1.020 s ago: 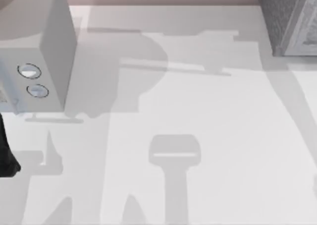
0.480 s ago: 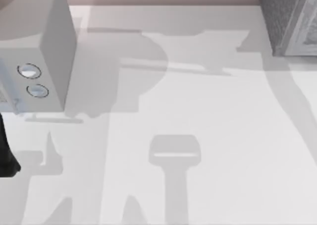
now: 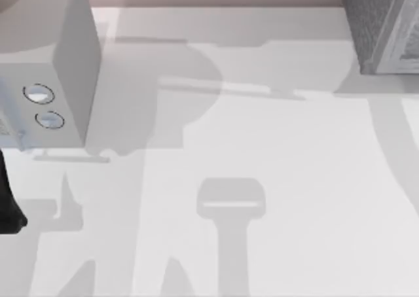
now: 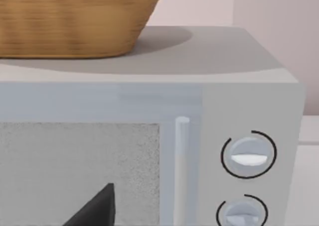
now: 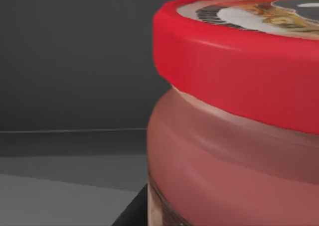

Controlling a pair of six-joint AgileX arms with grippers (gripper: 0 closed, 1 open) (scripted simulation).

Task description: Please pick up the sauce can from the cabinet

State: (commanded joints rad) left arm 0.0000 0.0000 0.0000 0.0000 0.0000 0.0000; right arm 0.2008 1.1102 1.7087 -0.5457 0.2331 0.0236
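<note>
Sauce can: a small red cylindrical can with a red lid (image 5: 239, 81) and a dark-and-white emblem on top is seen very close in the right wrist view, against a dark interior wall.
Right fingers: it cannot be told how far open they are, nor whether anything is held.
Left arm: a black part (image 3: 8, 202) is seen at the table's left edge in the top view; the state of its fingers cannot be told.
Microwave: a pale grey box with two round dials (image 4: 248, 156) is placed at the white table's (image 3: 275, 146) left, with a woven brown wicker basket (image 4: 70, 22) resting on top.
Cabinet: a grey speckled block (image 3: 380, 25) is placed at the table's far right corner.
</note>
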